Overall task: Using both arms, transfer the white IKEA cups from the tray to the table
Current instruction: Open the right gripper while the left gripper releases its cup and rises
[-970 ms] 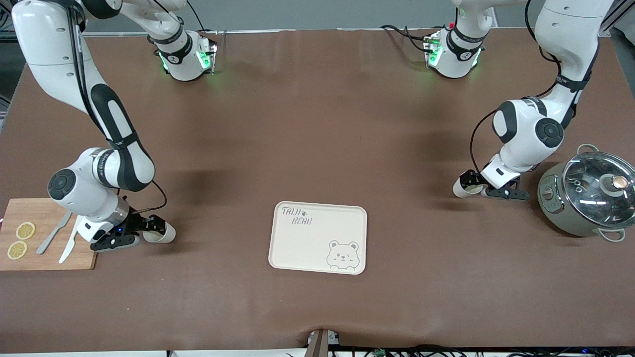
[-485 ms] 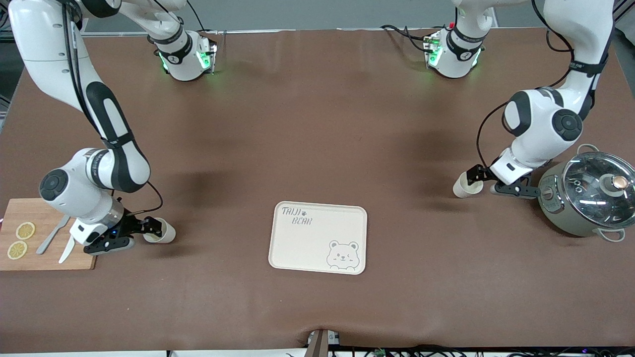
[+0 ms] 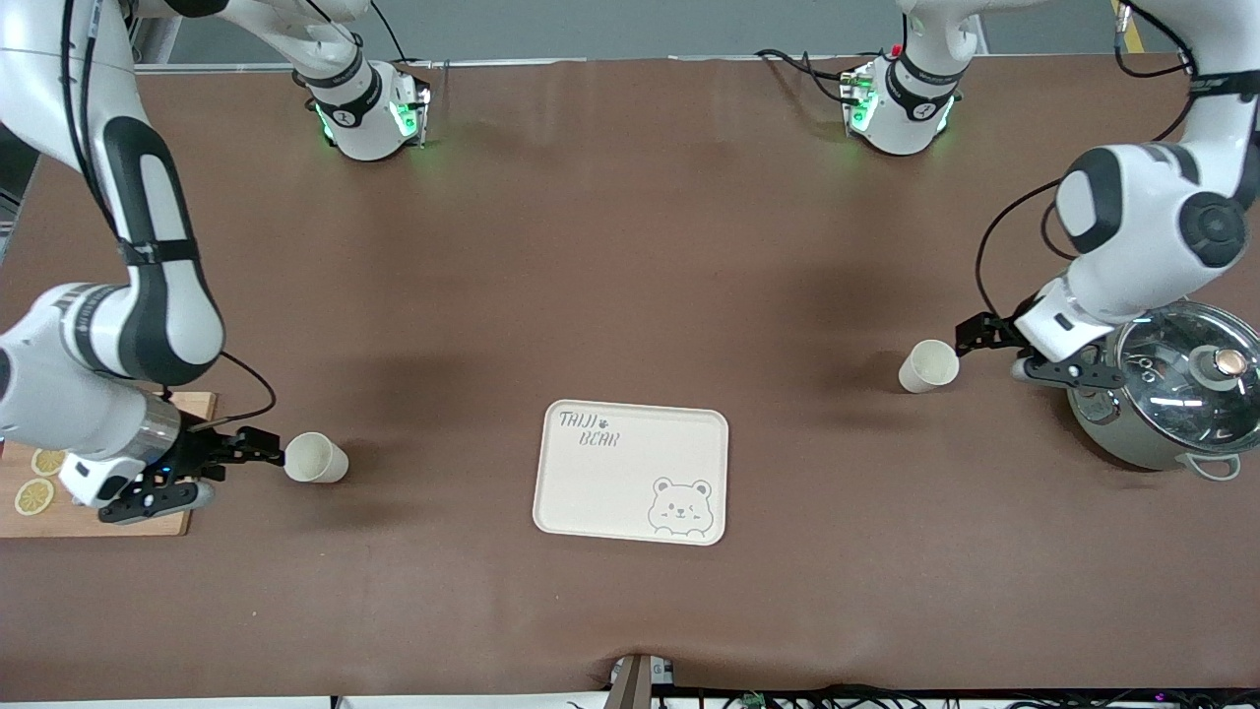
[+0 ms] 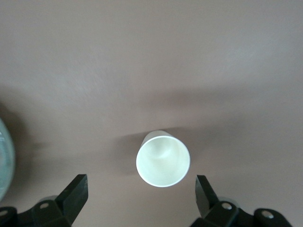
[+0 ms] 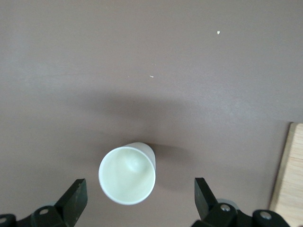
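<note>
Brown, matte and faintly creased, the tabletop point(image 3: 630, 276) fills my front view; soft arm shadows fall across it, and a strip of grey wall shows above its top edge, where both arm bases glow green.

Cup A: a white IKEA cup point(image 3: 316, 458) stands upright on the bare tabletop toward the right arm's end, beside the wooden cutting board point(image 3: 98, 517), which carries lemon slices point(image 3: 34, 495) and reaches the tabletop's end. In my right wrist view this cup point(image 5: 127, 175) shows its round rim and empty interior.

Right gripper point(image 3: 212, 471): high over the tabletop beside cup A, fingers spread apart and clear of the cup, touching nothing.

Cup B: the second white IKEA cup point(image 3: 928, 365) stands upright toward the left arm's end, between the bear-printed tray point(image 3: 631, 472) and the grey pot with glass lid point(image 3: 1171, 385), and farther from the front camera than the tray. My left wrist view looks straight into it point(image 4: 163, 164).

Left gripper point(image 3: 1019, 353): high over the tabletop between cup B and the pot, fingers spread wide, clear of the cup.

Tray: cream, marked "TAIJI BEAR", lying flat near the middle of the tabletop, well apart from both cups, with nothing on it.
</note>
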